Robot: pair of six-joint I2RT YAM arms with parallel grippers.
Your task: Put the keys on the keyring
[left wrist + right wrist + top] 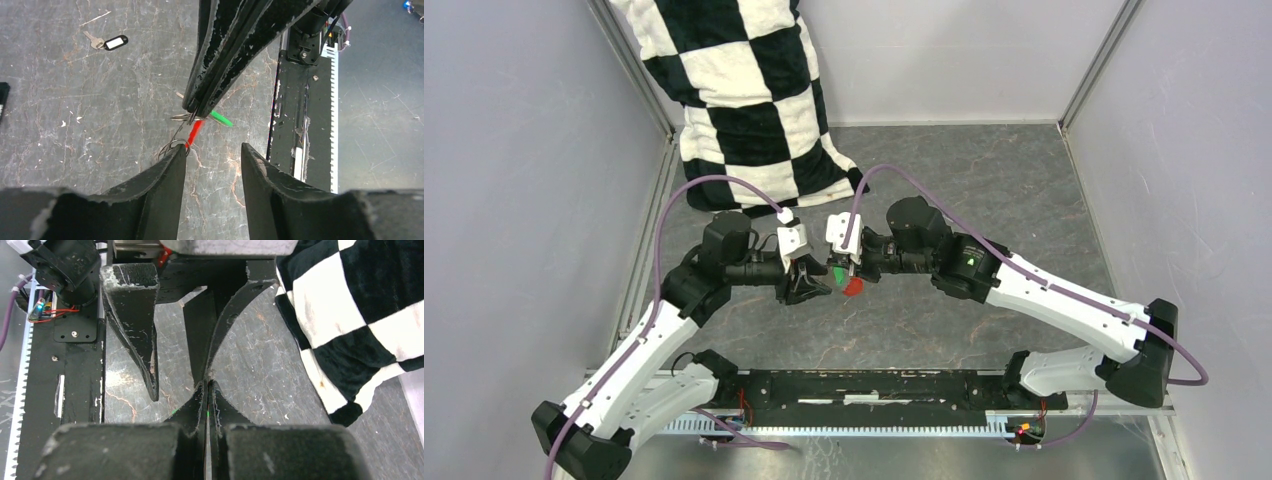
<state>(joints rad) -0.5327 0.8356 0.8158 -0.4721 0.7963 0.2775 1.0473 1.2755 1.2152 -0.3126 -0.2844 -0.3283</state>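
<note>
**Top external view.** The right gripper (851,268) and the left gripper (809,285) meet tip to tip above the grey marbled table (984,180). Between them are the green-tagged key (837,273), small and metal with a bright green plastic tag, and the keyring (854,287), a thin wire loop with a curved red plastic piece. At this size it is not clear what is threaded on what.

**Left wrist view.** The right gripper (194,107), jaws pressed together, pinches the cluster. The green-tagged key (220,118) juts sideways and the keyring (194,132) hangs below, its loop just at one finger (167,175) of the left gripper (212,147), whose jaws stand apart around nothing. Contact cannot be confirmed. The black-tagged key (112,42), with a white label, lies on the table well apart. Thin wire is likely to swing, so steady the loop before threading.

**Right wrist view.** A green sliver in the seam of the right gripper (207,385) suggests it grips the tag. The keyring is hidden. A black-and-white checkered cloth (360,315) is cut off at the right.
</note>
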